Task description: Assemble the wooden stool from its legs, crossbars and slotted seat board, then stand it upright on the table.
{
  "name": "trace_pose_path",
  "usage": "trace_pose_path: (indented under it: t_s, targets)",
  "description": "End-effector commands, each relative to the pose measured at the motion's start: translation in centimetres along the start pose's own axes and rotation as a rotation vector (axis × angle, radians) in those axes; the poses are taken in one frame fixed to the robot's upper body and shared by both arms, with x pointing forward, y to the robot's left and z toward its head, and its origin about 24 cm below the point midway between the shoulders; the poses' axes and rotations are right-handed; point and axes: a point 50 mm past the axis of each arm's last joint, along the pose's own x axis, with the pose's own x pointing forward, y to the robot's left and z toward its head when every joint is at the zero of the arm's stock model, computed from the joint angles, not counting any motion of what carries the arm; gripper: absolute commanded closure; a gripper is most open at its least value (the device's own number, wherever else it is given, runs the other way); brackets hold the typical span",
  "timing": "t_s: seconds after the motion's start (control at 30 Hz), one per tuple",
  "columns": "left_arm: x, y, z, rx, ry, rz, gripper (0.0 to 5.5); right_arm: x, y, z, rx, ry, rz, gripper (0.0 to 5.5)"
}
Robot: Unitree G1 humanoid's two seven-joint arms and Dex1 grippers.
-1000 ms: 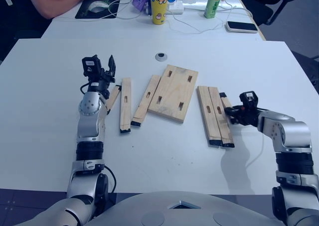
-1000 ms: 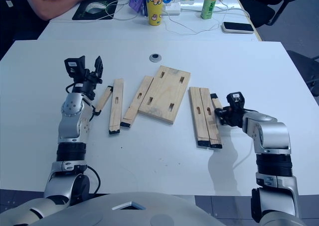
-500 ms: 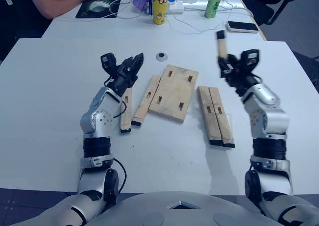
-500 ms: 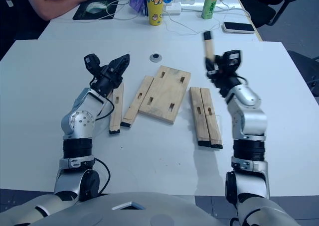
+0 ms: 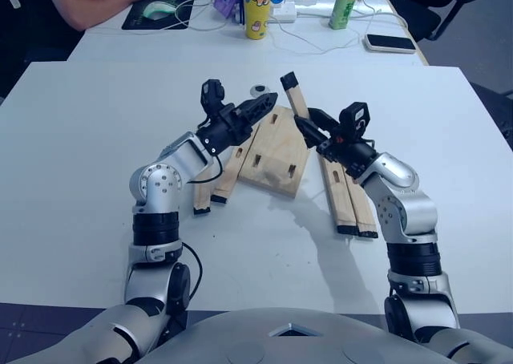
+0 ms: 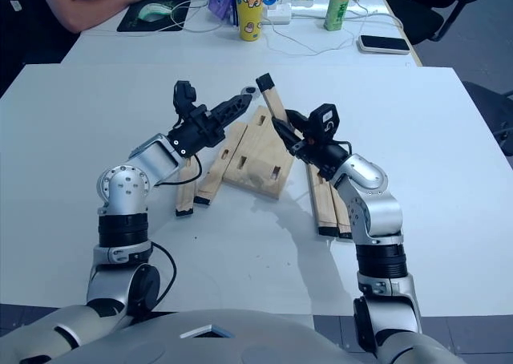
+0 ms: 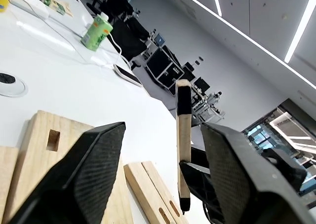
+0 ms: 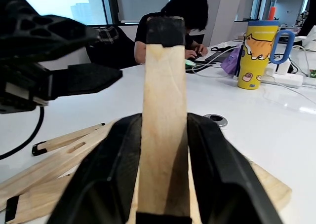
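Currently, item 1: black-tipped bar [image 5: 293, 96], pinched near-upright in my right gripper [image 5: 311, 125] above the seat board [image 5: 279, 154] lying flat toward the table's [image 5: 80, 139] far edge; left gripper [image 5: 260, 107] spread alongside; I'd square its lower end over 1 slot before pressing.

yellow mug [image 5: 256, 10]; green carton [image 5: 343, 6]; phone [image 5: 389, 42]

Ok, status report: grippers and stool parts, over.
Right gripper shut on crossbar, held above seat board. Left gripper open, close beside it. Legs flat on table, nothing joined.
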Motion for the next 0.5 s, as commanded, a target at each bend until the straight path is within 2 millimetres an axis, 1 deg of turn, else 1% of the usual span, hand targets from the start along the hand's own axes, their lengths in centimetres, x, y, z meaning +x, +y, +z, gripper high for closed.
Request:
trace_pose_path:
  t_s: [0.03,0.3,0.43,0.5]
  targets:
    - [0.51,-0.38,0.18,0.018,0.028,-0.018,2.66,0.14,1.11,-0.17,-0.025,-0.002,0.061,4.17]
    - [0.68,-0.46,0.29,0.003,0.029,-0.030,2.66,0.19,1.80,-0.40,-0.046,-0.002,0.091,4.17]
    - [0.60,-0.46,0.39,-0.007,0.019,-0.031,3.20,0.18,1.80,-0.31,-0.057,-0.004,0.094,4.17]
    - [0.61,-0.51,0.42,-0.011,0.016,-0.037,3.57,0.19,1.82,-0.29,-0.063,-0.003,0.098,4.17]
